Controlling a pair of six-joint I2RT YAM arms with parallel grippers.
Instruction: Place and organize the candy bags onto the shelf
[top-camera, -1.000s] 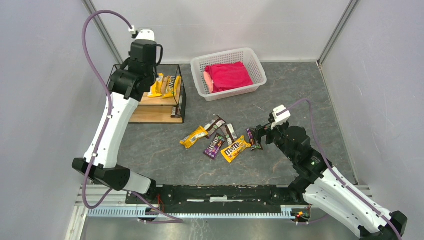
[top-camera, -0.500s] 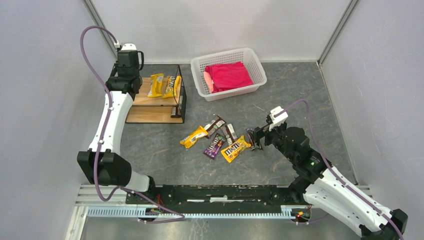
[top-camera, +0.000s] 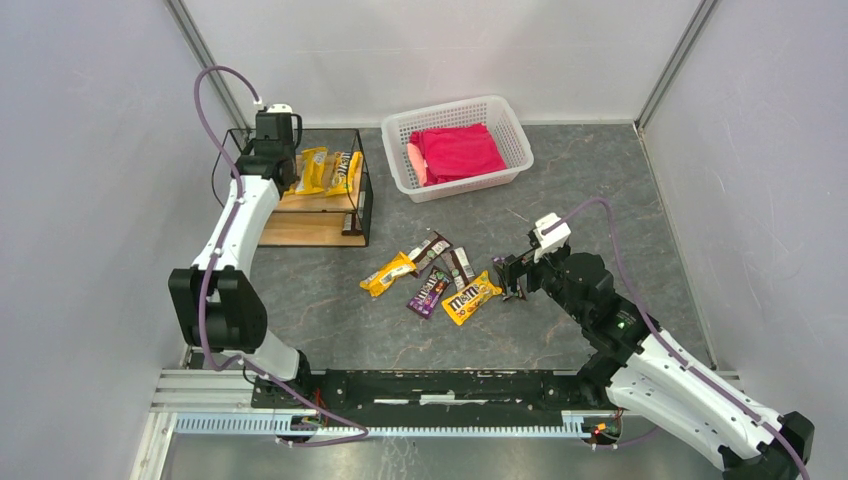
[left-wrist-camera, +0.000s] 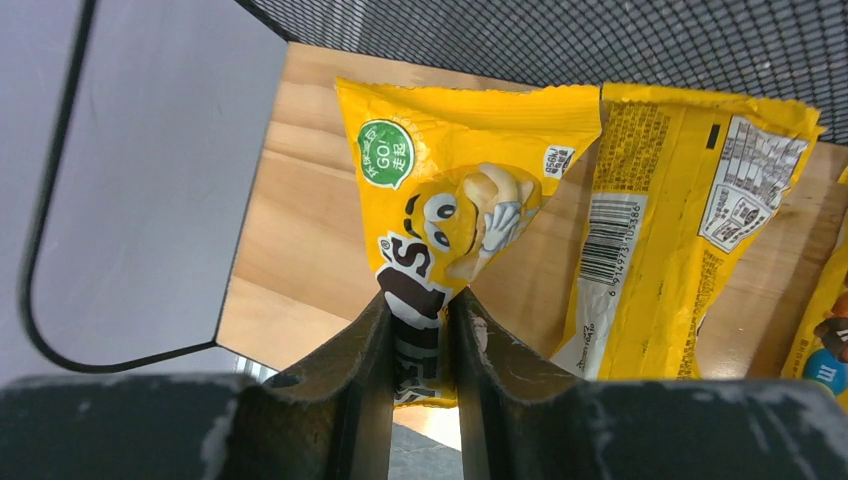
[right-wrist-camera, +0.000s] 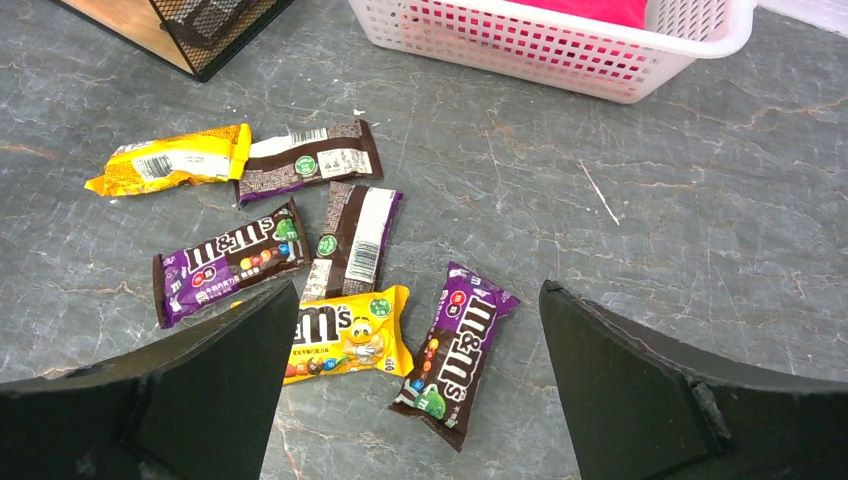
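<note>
My left gripper (left-wrist-camera: 418, 325) is shut on the near end of a yellow candy bag (left-wrist-camera: 450, 190) that lies on the top wooden board (left-wrist-camera: 290, 250) of the shelf (top-camera: 310, 228). A second yellow bag (left-wrist-camera: 660, 220) lies beside it, back side up. My right gripper (right-wrist-camera: 418, 290) hangs wide open over the floor, with a purple bag (right-wrist-camera: 455, 355) lying below, between its fingers. Several more candy bags are scattered on the floor: a yellow one (top-camera: 388, 273), two brown ones (top-camera: 432, 248), a purple one (top-camera: 428, 292) and another yellow one (top-camera: 470, 298).
A white perforated basket (top-camera: 400, 150) holding a red cloth (top-camera: 458, 150) stands behind the scattered bags, to the right of the shelf. Black mesh (left-wrist-camera: 600, 40) closes the shelf's far side. Grey walls enclose the left, back and right.
The left arm has come down over the shelf's left end with the yellow bag. The right gripper has stayed nearly still over the purple bag.
</note>
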